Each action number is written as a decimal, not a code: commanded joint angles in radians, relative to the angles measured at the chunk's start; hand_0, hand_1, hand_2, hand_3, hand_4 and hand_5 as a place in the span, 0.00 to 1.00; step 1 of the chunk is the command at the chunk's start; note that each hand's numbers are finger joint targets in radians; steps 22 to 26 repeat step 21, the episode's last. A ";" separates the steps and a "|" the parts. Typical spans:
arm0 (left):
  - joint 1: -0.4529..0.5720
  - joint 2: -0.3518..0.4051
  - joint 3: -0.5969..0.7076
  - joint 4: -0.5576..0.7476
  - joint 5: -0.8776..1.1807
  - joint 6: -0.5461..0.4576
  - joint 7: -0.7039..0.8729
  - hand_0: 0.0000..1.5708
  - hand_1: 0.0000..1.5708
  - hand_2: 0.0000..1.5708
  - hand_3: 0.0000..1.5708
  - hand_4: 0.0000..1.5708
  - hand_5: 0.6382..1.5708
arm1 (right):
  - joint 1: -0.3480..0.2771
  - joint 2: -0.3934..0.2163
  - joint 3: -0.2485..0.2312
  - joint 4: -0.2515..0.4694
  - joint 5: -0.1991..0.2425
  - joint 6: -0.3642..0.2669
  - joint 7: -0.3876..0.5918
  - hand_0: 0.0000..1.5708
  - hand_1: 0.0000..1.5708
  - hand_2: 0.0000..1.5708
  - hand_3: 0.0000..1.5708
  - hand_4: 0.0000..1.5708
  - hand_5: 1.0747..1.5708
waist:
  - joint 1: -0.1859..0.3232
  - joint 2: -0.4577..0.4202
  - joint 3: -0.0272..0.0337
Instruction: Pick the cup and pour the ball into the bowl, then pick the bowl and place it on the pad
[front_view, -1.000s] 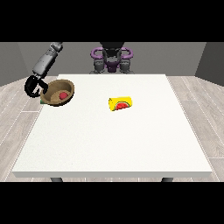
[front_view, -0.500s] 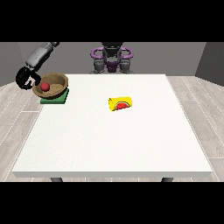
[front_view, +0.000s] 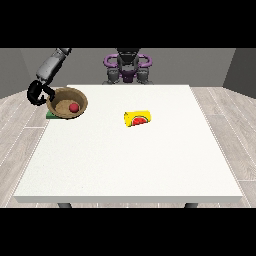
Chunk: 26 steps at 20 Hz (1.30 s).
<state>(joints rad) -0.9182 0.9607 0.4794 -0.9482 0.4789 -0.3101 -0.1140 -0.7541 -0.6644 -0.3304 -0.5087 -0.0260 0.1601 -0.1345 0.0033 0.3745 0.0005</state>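
While the bowl (front_view: 67, 103) was held in the air over the green pad (front_view: 50, 114) at the tabletop's (front_view: 130, 160) far corner, the robot hand (front_view: 38, 93) at the view's left curled round its rim, just beside it. The red ball (front_view: 74, 107) lay inside; the yellow cup (front_view: 138, 118) lay on its side, well apart from the bowl. Release seemed next.

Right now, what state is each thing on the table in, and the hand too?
Bowl: tilted, held above the pad at the table's far corner at the view's left.
Ball: red, lying inside the bowl.
Pad: green, mostly covered by the bowl.
Cup: yellow, lying on its side mid-table, untouched.
Hand at the view's left: curled at the bowl's rim.
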 joint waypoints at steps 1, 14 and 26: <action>0.017 -0.030 -0.007 -0.057 0.010 0.043 0.026 0.00 0.00 0.00 0.00 0.00 0.95 | 0.044 0.029 -0.024 0.060 -0.021 0.013 -0.045 1.00 1.00 1.00 0.71 0.69 0.99 | -0.001 -0.007 0.0014; 0.023 0.081 0.071 -0.076 0.080 -0.032 0.014 0.00 0.00 0.00 0.00 0.00 0.94 | -0.007 -0.140 -0.146 0.142 -0.092 -0.031 -0.010 0.44 0.44 0.36 0.61 0.00 0.92 | 0.026 0.103 0.0011; 0.066 0.038 0.035 -0.014 0.057 -0.037 0.006 0.00 0.00 0.00 0.00 0.00 0.94 | -0.076 -0.203 -0.142 0.108 -0.116 0.047 0.122 0.09 0.09 0.18 0.24 0.00 0.79 | -0.002 0.001 -0.0006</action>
